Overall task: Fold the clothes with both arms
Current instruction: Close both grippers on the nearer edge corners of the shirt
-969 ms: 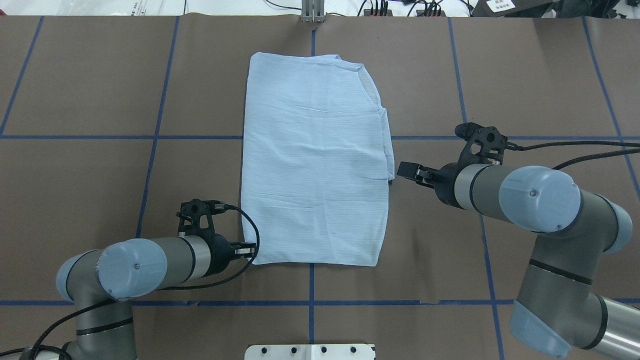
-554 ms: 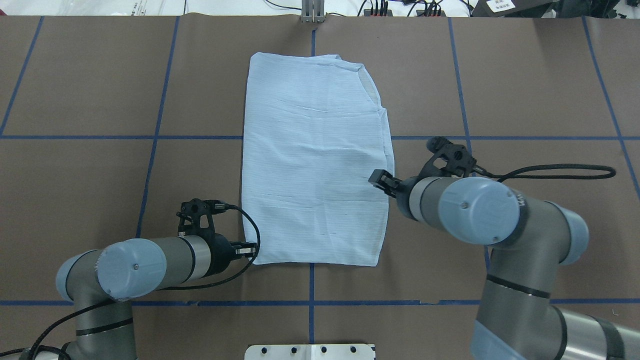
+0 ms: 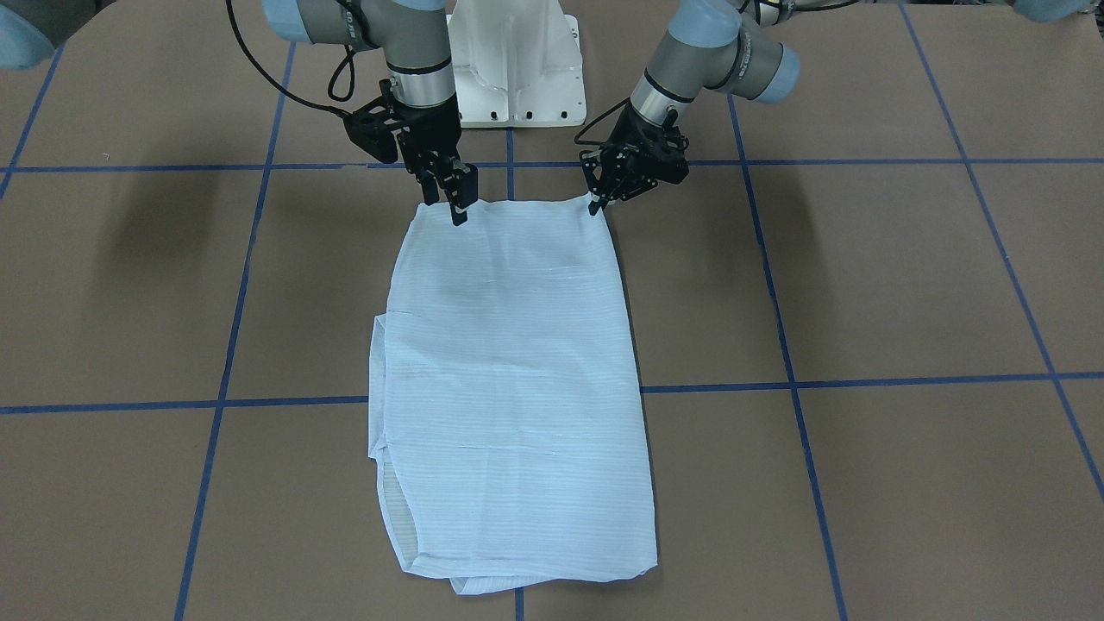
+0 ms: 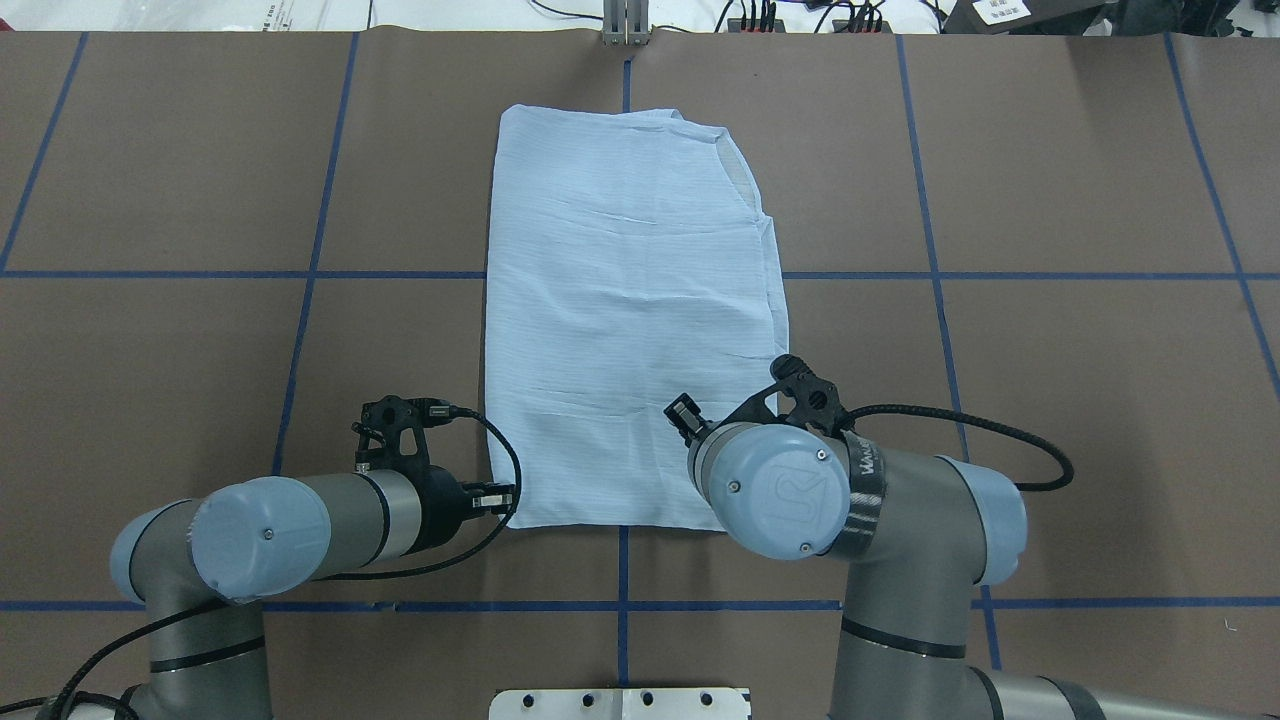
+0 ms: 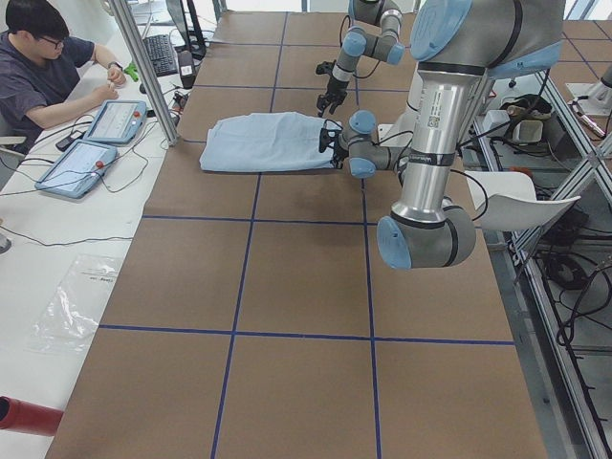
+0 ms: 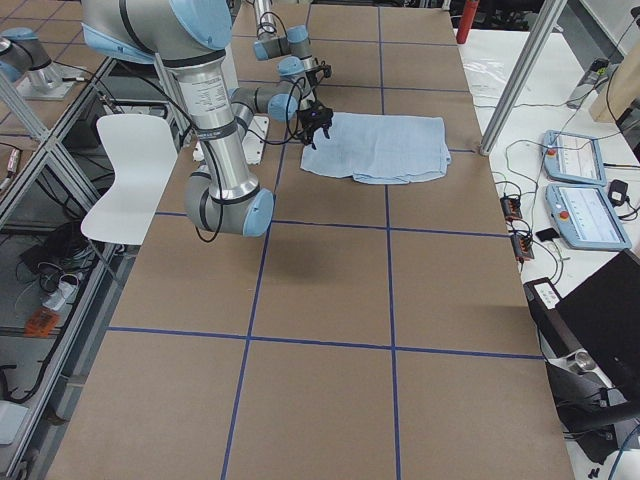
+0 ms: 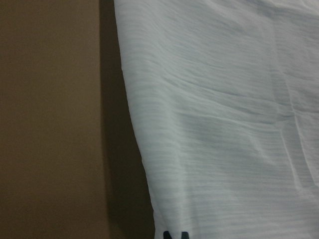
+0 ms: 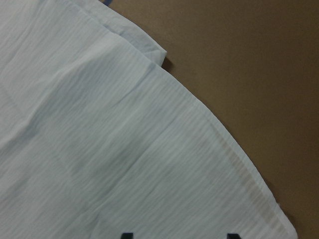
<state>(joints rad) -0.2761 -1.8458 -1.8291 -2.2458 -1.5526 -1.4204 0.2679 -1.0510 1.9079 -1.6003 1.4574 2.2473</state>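
Note:
The light blue striped shirt (image 3: pixel 509 371) lies folded into a long rectangle on the brown table, also in the overhead view (image 4: pixel 630 320). My left gripper (image 4: pixel 508 497) sits low at the shirt's near left corner and is shut on the cloth; it also shows in the front view (image 3: pixel 595 205). Its tips are close together in the left wrist view (image 7: pixel 174 235). My right gripper (image 3: pixel 457 207) hovers open over the shirt near its near right corner. Its tips stand wide apart above the cloth (image 8: pixel 124 164) in the right wrist view. The collar and buttons are hidden.
The white pedestal base (image 3: pixel 517 69) stands at the table's near edge between the arms. Blue tape lines grid the table. An operator (image 5: pixel 38 57) sits at a side desk with tablets (image 5: pixel 96 143). A white chair (image 6: pixel 130 160) stands behind the robot.
My right arm has swung from beside the shirt's right edge inward and toward the robot, and now its gripper is over the near right part. The left arm has not moved.

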